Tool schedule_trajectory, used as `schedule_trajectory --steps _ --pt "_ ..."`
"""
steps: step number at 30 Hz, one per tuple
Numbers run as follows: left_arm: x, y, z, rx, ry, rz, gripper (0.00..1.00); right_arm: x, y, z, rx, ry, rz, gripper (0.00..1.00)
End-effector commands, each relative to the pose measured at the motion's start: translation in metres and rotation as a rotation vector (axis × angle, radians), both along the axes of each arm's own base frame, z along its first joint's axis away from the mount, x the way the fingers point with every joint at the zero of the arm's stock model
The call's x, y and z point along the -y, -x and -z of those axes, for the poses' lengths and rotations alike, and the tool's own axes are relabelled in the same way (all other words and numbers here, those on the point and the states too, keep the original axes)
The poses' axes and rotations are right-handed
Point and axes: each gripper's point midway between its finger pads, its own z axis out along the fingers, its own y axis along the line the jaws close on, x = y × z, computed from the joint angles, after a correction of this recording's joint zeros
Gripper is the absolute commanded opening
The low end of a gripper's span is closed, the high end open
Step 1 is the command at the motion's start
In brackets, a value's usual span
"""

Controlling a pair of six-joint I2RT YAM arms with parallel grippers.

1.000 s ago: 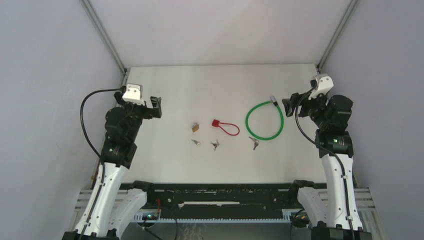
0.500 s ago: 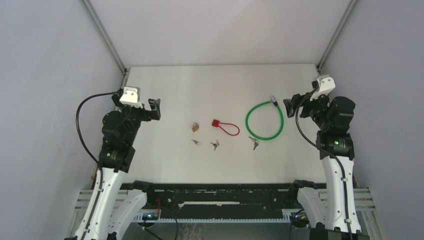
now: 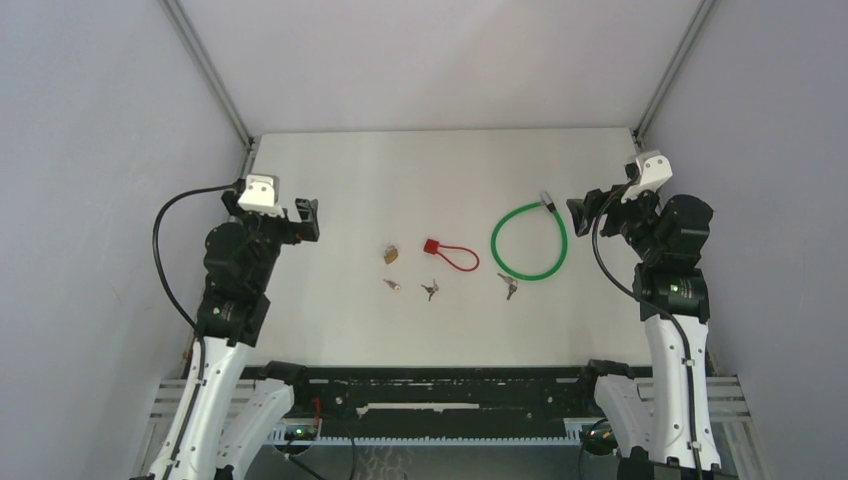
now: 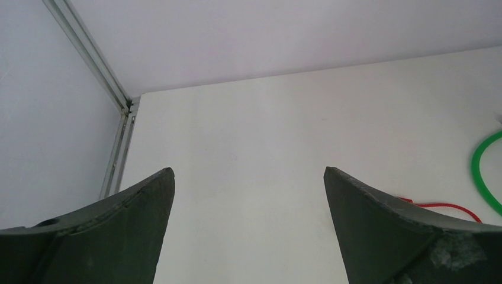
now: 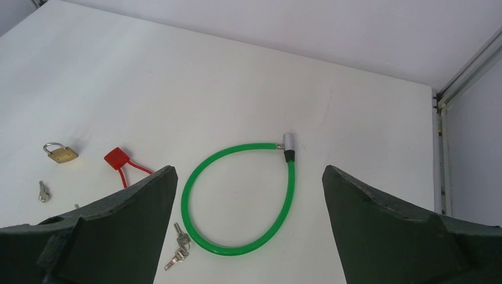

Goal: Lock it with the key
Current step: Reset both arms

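- The left gripper (image 3: 308, 218) hovers over the left side of the flat white surface (image 3: 420, 170), jaws spread wide and holding nothing.
- The right gripper (image 3: 578, 212) hangs at the right side, jaws equally spread and empty, just right of the green looped cable lock (image 3: 494, 240).
- A small brass padlock (image 3: 390, 255) lies near the middle, with a red plastic cable lock (image 3: 432, 246) just to its right.
- On the near side of the padlock lies a small silver key (image 3: 391, 284).
- Right of it sits a dark-headed key (image 3: 430, 290).
- A silver key bunch (image 3: 511, 288) lies at the green loop's near edge.
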Motion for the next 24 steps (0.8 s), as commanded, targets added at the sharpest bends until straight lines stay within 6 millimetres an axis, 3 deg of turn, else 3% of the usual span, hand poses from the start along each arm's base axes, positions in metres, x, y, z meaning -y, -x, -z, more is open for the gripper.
schedule_trajectory --steps 1,24 --pt "-0.0016 0.0002 -0.0115 0.025 0.004 -0.004 1.00 -0.0023 0.0022 -0.0093 0.033 -0.005 -0.009 1.00" --pt "-0.0004 -0.0010 -0.0055 -0.002 0.004 0.004 1.00 -0.0047 0.0023 -0.0097 0.029 -0.020 -0.024 1.00"
